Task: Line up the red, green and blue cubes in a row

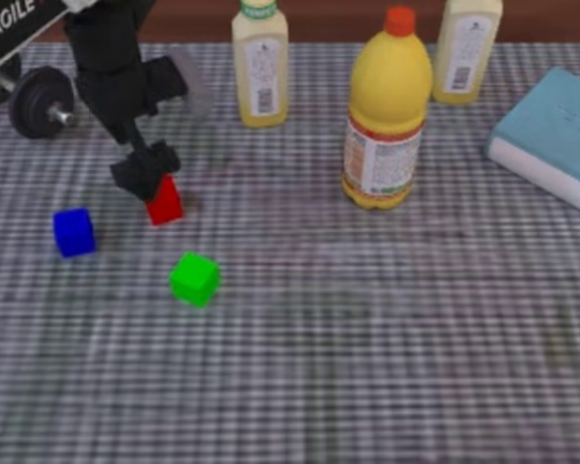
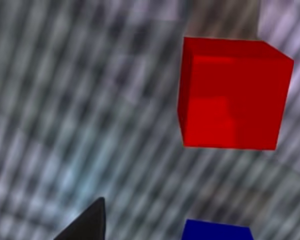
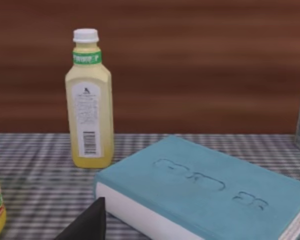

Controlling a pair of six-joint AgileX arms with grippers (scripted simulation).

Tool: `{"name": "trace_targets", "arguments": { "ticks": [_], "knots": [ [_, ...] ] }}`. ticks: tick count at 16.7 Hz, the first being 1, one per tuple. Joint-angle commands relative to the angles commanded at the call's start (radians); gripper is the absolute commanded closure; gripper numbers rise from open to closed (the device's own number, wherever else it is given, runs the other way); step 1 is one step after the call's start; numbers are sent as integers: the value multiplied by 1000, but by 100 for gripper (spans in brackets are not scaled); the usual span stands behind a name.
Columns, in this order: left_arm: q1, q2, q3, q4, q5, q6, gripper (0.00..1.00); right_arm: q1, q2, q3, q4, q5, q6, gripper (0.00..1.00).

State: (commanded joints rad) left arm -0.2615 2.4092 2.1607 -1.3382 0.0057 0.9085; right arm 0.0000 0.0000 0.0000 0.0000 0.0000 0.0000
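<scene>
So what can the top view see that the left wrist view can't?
Only the top view shows the small bright green cube, the black dumbbell, the yellow bottles, the teal book and the left gripper at the red cube. Only the left wrist view shows one dark fingertip close up. Both show the bright red cube and the deep blue cube.

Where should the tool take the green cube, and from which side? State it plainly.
Take the green cube from straight above, closing on two opposite side faces. It sits flat and alone on the checked cloth, turned slightly askew, so I judge the fingers should turn to match its faces. The red cube and blue cube stand apart from it.
</scene>
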Motion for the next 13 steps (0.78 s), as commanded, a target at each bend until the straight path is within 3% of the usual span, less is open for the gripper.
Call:
{"name": "trace_targets", "arguments": {
  "ticks": [9,13],
  "knots": [
    [1,41,67,-9,0,23,0,0,0,0,0,0,0,0],
    [-3,64,-27,105,0,25,0,0,0,0,0,0,0,0]
  ]
}}
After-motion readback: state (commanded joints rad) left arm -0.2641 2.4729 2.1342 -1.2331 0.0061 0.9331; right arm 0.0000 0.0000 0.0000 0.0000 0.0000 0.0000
